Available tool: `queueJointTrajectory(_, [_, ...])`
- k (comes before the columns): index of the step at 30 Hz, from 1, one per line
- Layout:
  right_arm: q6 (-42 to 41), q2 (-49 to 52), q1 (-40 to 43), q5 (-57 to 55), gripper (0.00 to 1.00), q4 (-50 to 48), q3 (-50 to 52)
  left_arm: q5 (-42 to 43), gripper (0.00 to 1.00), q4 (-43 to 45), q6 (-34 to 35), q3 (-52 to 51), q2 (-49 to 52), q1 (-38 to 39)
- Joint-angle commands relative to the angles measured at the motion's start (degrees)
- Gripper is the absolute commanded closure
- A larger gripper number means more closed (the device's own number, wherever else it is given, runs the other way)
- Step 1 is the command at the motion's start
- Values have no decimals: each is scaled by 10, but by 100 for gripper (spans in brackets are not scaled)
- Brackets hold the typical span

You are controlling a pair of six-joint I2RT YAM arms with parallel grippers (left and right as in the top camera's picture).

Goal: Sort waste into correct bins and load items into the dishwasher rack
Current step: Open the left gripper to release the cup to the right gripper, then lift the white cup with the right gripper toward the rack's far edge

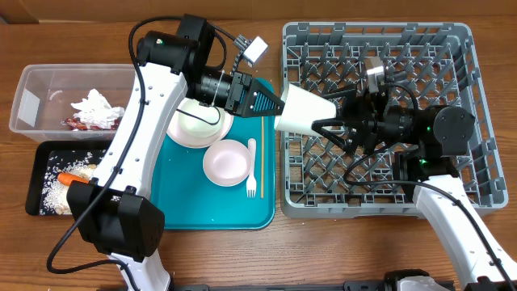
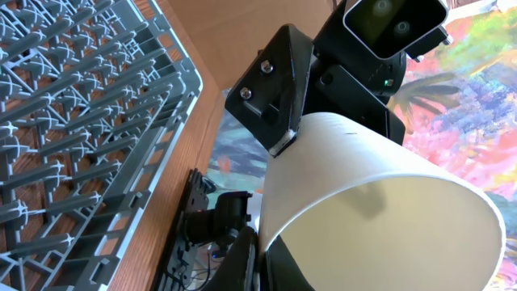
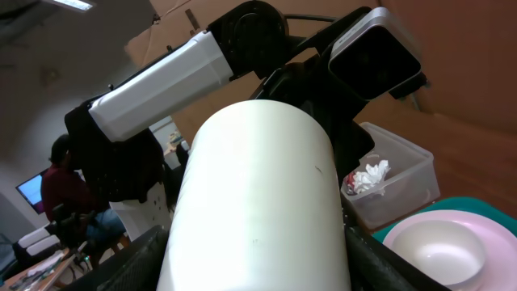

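Observation:
A white cup (image 1: 305, 109) (image 2: 380, 210) (image 3: 258, 202) hangs on its side above the left edge of the grey dishwasher rack (image 1: 472, 48). My left gripper (image 1: 275, 103) (image 2: 260, 242) is shut on the cup's rim. My right gripper (image 1: 327, 121) (image 3: 258, 267) reaches in from the rack side. Its fingers (image 3: 129, 263) press on both sides of the cup's body. On the teal tray (image 1: 186, 202) lie a pink plate (image 1: 226, 162), a white fork (image 1: 251, 162) and a chopstick (image 1: 260, 174). A white dish (image 1: 198, 121) sits partly under my left arm.
The clear tub (image 1: 32, 89) at the far left holds a crumpled napkin (image 1: 97, 109) and a red wrapper (image 1: 81, 124). The black tray (image 1: 36, 182) in front of it holds a carrot (image 1: 73, 176) and rice (image 1: 56, 194).

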State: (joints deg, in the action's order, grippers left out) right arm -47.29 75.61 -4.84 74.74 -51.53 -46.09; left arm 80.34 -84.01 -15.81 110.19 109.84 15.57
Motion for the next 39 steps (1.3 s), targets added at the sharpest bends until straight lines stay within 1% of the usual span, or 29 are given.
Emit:
queueJointTrajectory(1, [1, 1, -3, -7, 42, -9, -9, 4, 92, 0, 4, -3, 4, 24])
queueJointTrajectory(5, [1, 1, -3, -7, 43, -9, -9, -3, 92, -2, 4, -3, 4, 38])
queueJointTrajectory(8, [1, 1, -3, -7, 44, -9, -9, -31, 93, -3, 6, -3, 4, 45])
queueJointTrajectory(10, [1, 1, -3, -7, 49, -9, -9, -44, 95, -7, 7, -3, 4, 46])
queueJointTrajectory(16, [1, 0, -3, -10, 50, -9, -9, -46, 94, -12, 7, -3, 4, 36])
queueJointTrajectory(17, [1, 0, -3, -12, 50, -9, -9, -49, 92, -10, 9, -3, 4, 31])
queueJointTrajectory(22, [1, 0, -2, -12, 51, -10, -9, -55, 64, 5, 31, -3, 4, 0])
queueJointTrajectory(24, [1, 0, -2, -14, 51, -10, -9, -47, 57, 11, 42, -3, 4, -10])
queueJointTrajectory(27, [1, 0, -2, -17, 52, -10, -9, -33, 51, 26, 56, -3, 4, -21])
queueJointTrajectory(32, [-3, 0, -2, -19, 56, -9, -9, -45, 49, 62, 93, -3, 4, -42])
queueJointTrajectory(37, [-40, 1, 29, -23, 59, -1, -23, -108, 48, 76, 122, -3, 4, -67])
queueJointTrajectory(39, [-54, 1, 49, -11, 60, 9, -42, -133, 48, 76, 122, -3, 4, -73])
